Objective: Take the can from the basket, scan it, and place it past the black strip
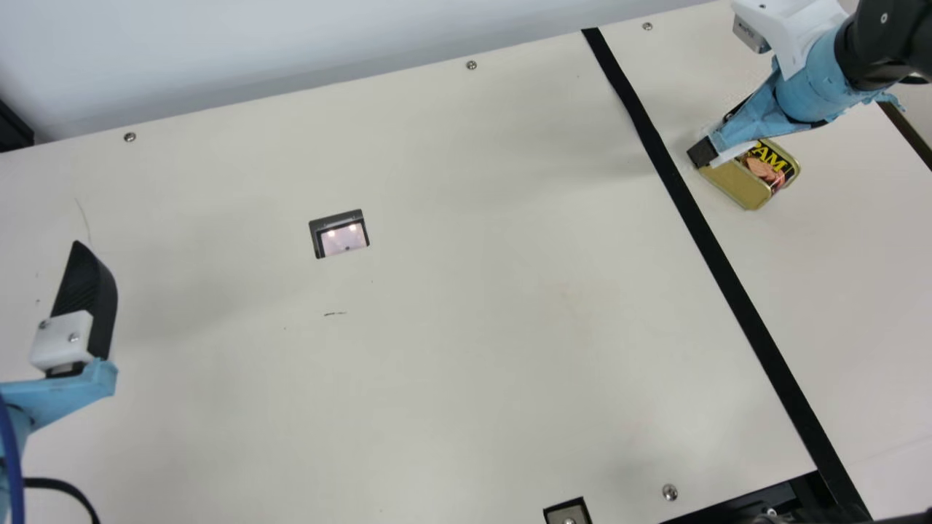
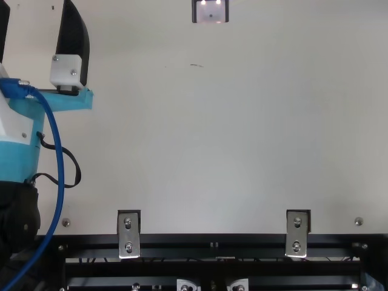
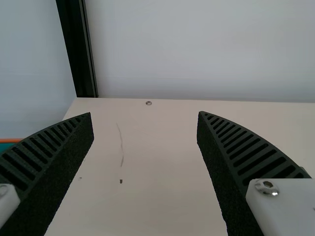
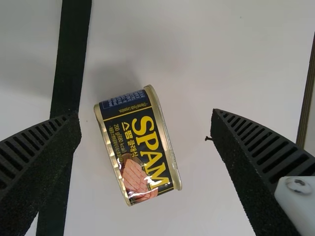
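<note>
Currently we have the can (image 1: pixel 739 183) lying past the black strip (image 1: pixel 725 280), the right gripper (image 1: pixel 721 137) open over it.
Main view: we see the can on its side on the table (image 1: pixel 466 378), just beside the strip on our right arm's side, the right gripper partly covering it; a black-framed window (image 1: pixel 344 240) sits in the tabletop across the strip. Top view: we get the left gripper (image 2: pixel 35 12) at the edge on our left, fingers apart, a blue cable (image 2: pixel 59 176) running along that arm. Left wrist view: we mark both ribbed fingers wide apart, bare tabletop and a pale wall (image 3: pixel 206 49) beyond. Right wrist view: we mark fingers spread, the can between them as seen by the camera, tilted relative to the strip, printed label facing us.
</note>
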You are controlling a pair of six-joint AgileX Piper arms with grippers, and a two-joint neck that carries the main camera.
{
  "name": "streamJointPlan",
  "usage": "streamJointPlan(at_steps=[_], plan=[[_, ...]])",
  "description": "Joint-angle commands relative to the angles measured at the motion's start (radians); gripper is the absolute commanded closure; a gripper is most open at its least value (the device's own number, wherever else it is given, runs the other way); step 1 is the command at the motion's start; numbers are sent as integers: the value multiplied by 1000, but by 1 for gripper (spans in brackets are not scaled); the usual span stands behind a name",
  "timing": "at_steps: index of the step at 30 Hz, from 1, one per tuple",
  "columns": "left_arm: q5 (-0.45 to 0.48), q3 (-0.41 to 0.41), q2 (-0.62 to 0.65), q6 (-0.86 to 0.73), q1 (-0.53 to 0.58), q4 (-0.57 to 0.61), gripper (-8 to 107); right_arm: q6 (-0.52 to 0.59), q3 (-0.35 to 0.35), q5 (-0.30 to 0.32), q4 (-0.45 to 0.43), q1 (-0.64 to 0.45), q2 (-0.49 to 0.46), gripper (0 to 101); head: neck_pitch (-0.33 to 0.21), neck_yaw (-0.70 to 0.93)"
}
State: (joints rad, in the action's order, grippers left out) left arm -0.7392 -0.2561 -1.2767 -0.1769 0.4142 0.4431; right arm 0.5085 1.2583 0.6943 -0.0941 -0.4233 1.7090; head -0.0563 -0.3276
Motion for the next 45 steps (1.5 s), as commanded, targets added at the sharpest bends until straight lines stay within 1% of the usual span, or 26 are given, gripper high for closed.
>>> streamJointPlan(at_steps=[1, 6, 14, 19, 23, 26, 29, 37, 38, 42, 44, 45], plan=[[0, 0, 0, 0, 0, 0, 9, -7, 4, -8, 18, 4, -9, 0, -33, -7], [0, 0, 0, 0, 0, 0, 9, -28, 9, -50, 79, 28, -39, 0, -33, -7], [-2, 0, -2, 5, -3, -5, 9, -35, -12, -151, 190, 101, -96, 0, -33, -4], [-4, -19, 1, 4, -3, -9, 9, -47, -31, -205, 238, 155, -130, 0, -41, 49], [12, -46, 18, -10, 0, -5, 9, -61, -49, -240, 259, 201, -157, 0, -50, 122], [36, -67, 35, -27, 4, -3, 9, -78, -63, -262, 262, 232, -176, 0, -58, 177], [80, -88, 59, -49, 6, -3, 9, -103, -76, -284, 252, 261, -194, 0, -65, 227], [249, -137, 134, -109, -21, -27, 9, -197, -116, -346, 208, 328, -244, 0, -72, 309], [201, -132, 124, -101, -12, -23, 9, -205, -123, -357, 209, 336, -251, 0, -71, 316], [254, -137, 135, -111, -21, -26, 9, -240, -154, -398, 198, 371, -284, 0, -71, 316], [248, -137, 135, -111, -21, -26, 9, -254, -170, -414, 188, 388, -300, 0, -71, 316], [250, -137, 135, -111, -21, -26, 9, -248, -163, -403, 190, 379, -293, 0, -71, 316]])
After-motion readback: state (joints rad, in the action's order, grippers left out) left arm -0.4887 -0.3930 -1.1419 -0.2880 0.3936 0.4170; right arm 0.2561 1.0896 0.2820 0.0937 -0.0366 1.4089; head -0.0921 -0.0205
